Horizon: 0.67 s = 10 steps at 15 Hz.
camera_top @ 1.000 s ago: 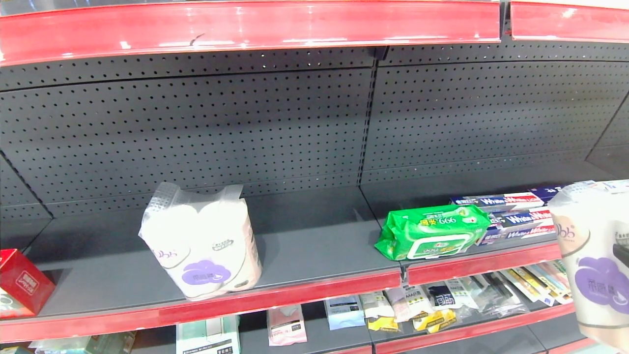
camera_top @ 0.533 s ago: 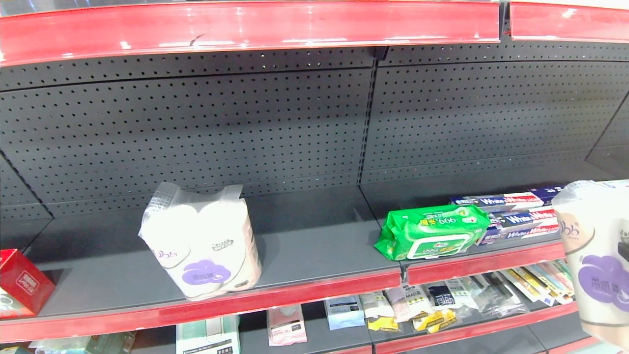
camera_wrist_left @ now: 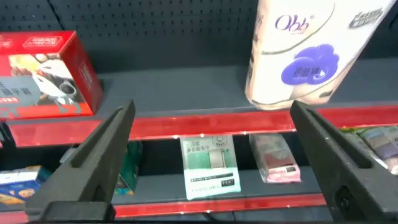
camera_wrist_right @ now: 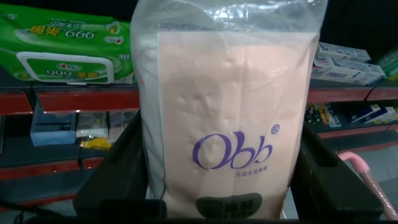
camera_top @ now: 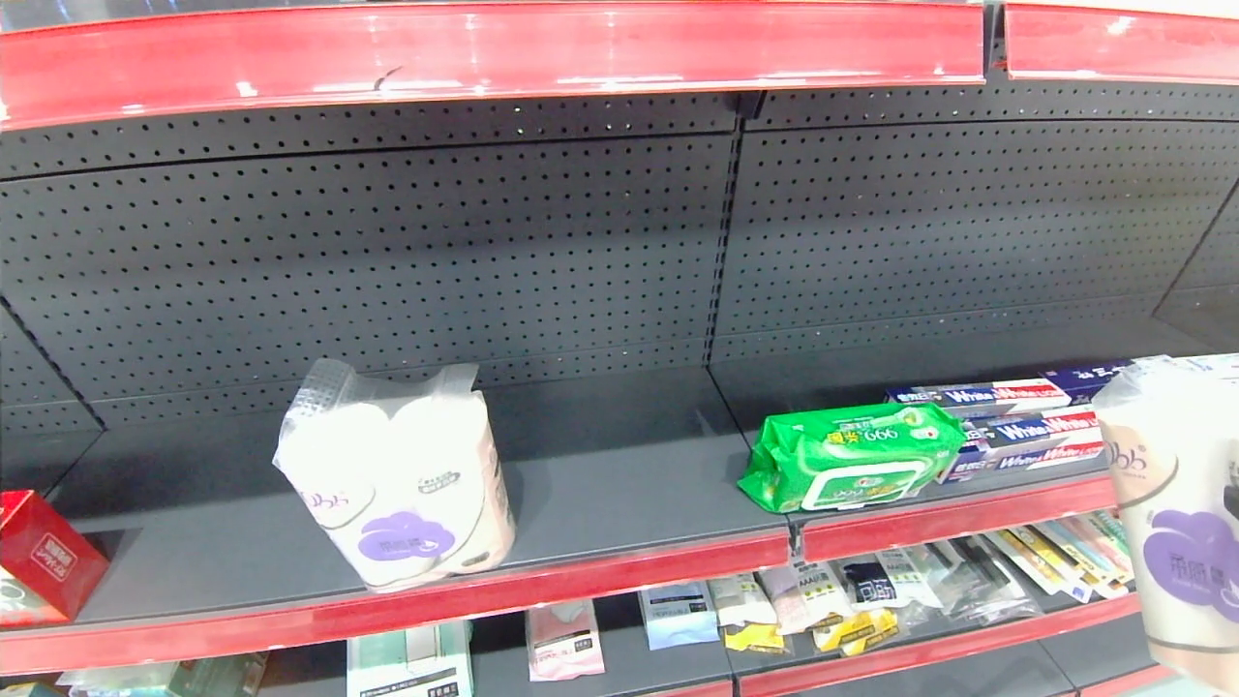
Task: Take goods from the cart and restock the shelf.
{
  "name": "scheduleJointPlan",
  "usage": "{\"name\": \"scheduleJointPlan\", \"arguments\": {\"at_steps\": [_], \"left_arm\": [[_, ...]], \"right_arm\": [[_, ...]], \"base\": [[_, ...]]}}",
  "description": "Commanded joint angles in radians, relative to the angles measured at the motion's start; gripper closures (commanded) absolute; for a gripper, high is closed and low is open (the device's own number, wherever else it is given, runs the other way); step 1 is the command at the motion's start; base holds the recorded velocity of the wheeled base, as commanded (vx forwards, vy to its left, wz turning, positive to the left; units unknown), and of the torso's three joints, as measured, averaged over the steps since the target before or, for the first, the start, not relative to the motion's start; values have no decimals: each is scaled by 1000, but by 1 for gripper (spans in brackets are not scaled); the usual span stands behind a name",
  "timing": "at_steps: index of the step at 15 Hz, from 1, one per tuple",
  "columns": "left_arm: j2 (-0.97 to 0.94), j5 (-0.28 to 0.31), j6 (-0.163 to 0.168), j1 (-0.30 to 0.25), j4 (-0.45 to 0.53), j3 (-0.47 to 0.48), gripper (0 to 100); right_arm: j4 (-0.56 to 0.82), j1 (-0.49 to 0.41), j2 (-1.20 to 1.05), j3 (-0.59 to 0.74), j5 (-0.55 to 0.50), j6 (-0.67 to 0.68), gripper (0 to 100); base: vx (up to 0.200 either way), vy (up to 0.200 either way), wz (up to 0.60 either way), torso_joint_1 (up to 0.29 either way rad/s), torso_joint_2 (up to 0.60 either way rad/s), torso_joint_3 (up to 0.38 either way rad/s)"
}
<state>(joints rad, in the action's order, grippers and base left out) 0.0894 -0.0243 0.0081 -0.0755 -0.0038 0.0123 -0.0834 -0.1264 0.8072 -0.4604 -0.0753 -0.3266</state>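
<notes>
Black fingers of the right gripper clamp both sides of a plastic-wrapped tissue-roll pack, held upright at the right, nearer than the shelf's red edge. Beyond it, a green wet-wipes pack and toothpaste boxes occupy that stretch of shelf. The left gripper hangs empty, fingers spread, before a second tissue pack and a red box. The right wrist view takes in a pink bar beside the gripper.

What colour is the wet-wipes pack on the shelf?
The pack is green with a white lid, clearest in head view.
</notes>
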Motion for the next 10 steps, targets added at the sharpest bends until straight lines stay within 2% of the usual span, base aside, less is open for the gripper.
{"name": "scheduleJointPlan", "arguments": {"at_steps": [1, 6, 9, 10], "left_arm": [[6, -2, -2, 0, 1, -12, 0], [6, -2, -2, 0, 1, -12, 0], [6, -2, 0, 0, 1, -12, 0], [6, -2, -2, 0, 1, -12, 0]], "right_arm": [[-1, 2, -2, 5, 0, 0, 100], [4, 2, -20, 26, 0, -3, 100], [2, 7, -17, 26, 0, -6, 100], [-1, 7, -16, 28, 0, -6, 100]], "base": [[0, 0, 0, 0, 0, 0], [0, 0, 0, 0, 0, 0], [-200, 0, 0, 7, 7, 4], [0, 0, 0, 0, 0, 0]]}}
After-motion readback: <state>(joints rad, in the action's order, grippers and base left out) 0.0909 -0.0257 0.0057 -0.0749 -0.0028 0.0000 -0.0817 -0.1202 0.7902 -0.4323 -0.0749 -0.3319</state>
